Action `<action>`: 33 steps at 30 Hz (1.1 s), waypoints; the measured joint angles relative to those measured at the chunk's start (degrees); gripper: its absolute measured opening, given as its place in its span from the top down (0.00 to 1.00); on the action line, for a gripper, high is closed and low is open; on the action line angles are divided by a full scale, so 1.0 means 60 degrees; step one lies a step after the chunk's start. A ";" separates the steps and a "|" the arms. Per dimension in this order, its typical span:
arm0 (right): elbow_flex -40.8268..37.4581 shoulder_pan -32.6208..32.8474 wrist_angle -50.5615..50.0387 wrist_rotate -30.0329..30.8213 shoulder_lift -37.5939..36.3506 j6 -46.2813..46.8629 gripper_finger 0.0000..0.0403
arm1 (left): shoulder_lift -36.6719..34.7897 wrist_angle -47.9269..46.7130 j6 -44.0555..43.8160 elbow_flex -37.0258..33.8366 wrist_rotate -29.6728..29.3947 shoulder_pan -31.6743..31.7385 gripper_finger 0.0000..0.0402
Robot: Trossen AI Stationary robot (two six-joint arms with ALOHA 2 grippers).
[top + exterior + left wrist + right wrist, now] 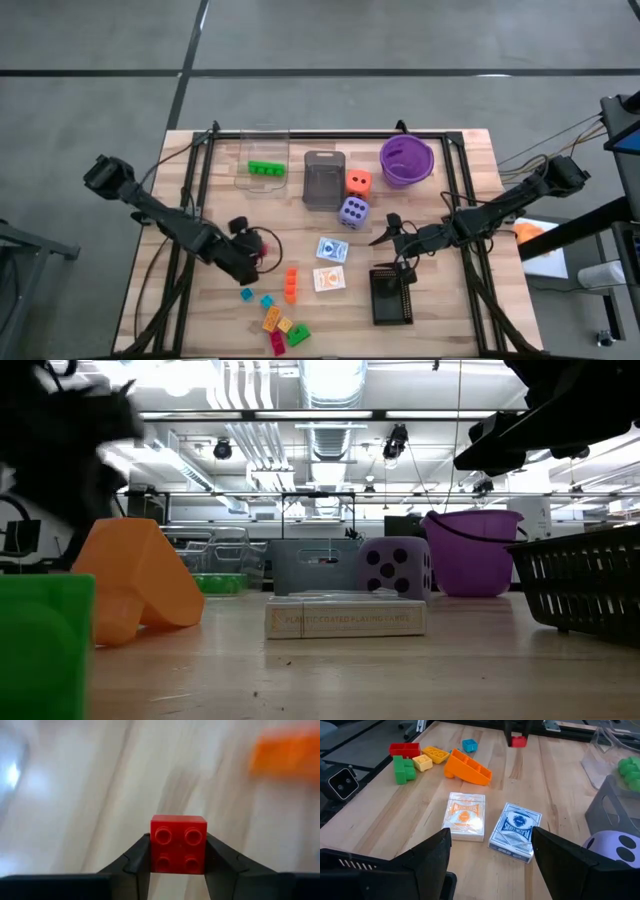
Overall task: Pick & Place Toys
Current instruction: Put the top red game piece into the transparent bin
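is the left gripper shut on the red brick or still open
Shut on it: in the left wrist view both fingers press the sides of the red brick, held by the left gripper.

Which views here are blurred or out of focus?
Left wrist view: red brick between the left gripper fingers is sharp, table and orange brick smeared. Low view: near green brick soft, card pack sharp. High and right wrist views: clear.
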 joint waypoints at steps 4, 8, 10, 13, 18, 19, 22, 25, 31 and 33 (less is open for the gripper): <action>0.0000 0.0000 0.0064 0.0004 0.0000 0.0000 0.32 | -0.0618 0.4147 0.2134 -0.0734 -0.0786 0.0253 0.67; 0.0000 0.0000 0.0374 0.0004 0.0000 -0.0071 0.32 | -0.0677 0.9353 0.4231 -0.2226 -0.0223 0.0820 0.67; 0.0000 0.0000 0.0518 0.0004 0.0000 -0.0170 0.32 | -0.0622 1.0883 0.4533 -0.2892 0.0022 0.1303 0.67; 0.0000 0.0002 0.0591 0.0004 0.0000 -0.0273 0.32 | -0.0785 1.1085 0.4355 -0.3378 0.0125 0.2259 0.67; 0.0000 0.0004 0.0586 0.0004 0.0000 -0.0280 0.32 | -0.1499 0.8980 0.4225 -0.2916 0.0401 0.3939 0.67; 0.0000 0.0002 0.0586 0.0004 0.0000 -0.0280 0.32 | -0.1671 0.8330 0.4281 -0.2600 0.0416 0.4258 0.67; 0.0000 0.0000 0.0581 0.0004 0.0001 -0.0284 0.32 | -0.2088 0.5706 0.4433 -0.1471 0.0379 0.5339 0.67; 0.0000 0.0001 0.0535 0.0004 0.0004 -0.0284 0.32 | -0.2164 0.3552 0.4440 -0.0372 0.0343 0.6344 0.67; 0.0000 0.0001 0.0497 0.0002 0.0004 -0.0329 0.32 | -0.1657 0.1067 0.4437 0.0748 0.0603 0.8255 0.67; 0.0000 0.0000 0.0430 0.0001 0.0004 -0.0331 0.32 | -0.1427 0.0713 0.4437 0.0794 0.1120 0.8799 0.67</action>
